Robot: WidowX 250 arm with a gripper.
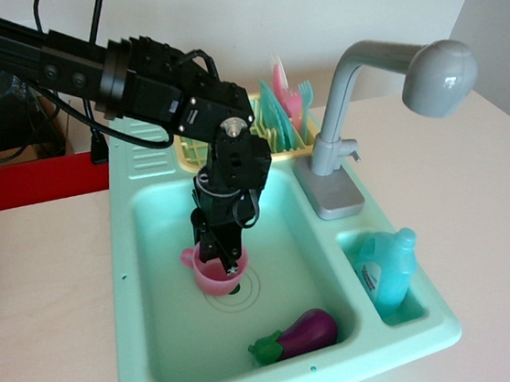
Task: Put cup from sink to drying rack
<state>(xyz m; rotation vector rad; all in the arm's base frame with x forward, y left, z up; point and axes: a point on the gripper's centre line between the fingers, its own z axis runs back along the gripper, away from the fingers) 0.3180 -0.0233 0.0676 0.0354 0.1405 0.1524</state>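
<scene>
The pink cup [212,279] is in the basin of the mint-green sink [141,261], just left of the round drain [243,293], with its handle pointing left. My gripper [216,258] points down into the cup, its fingers closed over the rim. The cup looks slightly tilted; I cannot tell whether it is off the basin floor. The pale-yellow drying rack [193,154] sits at the back of the sink behind the arm, partly hidden by it.
Pink and teal plates and a fork [282,111] stand in the right part of the rack. A grey faucet [357,101] rises at the back right. A purple eggplant [301,333] lies at the basin's front right. A blue bottle [386,266] stands in the side compartment.
</scene>
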